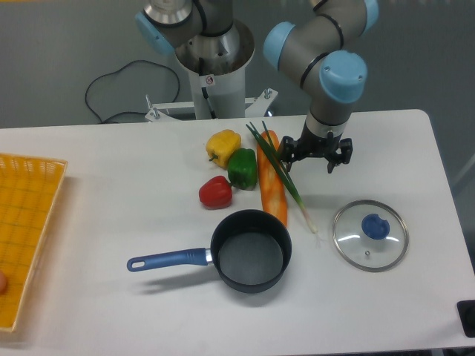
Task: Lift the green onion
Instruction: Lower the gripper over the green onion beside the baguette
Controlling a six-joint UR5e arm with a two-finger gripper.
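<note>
The green onion is a thin stalk lying on the white table, its dark leaves at the back crossing over the orange carrot and its pale tip pointing toward the front right. My gripper hangs above the table just right of the onion's leafy half. Its dark fingers are spread apart with nothing between them.
A yellow pepper, a green pepper and a red pepper lie left of the carrot. A dark saucepan with a blue handle sits in front, a glass lid at the right. A yellow basket stands at the far left.
</note>
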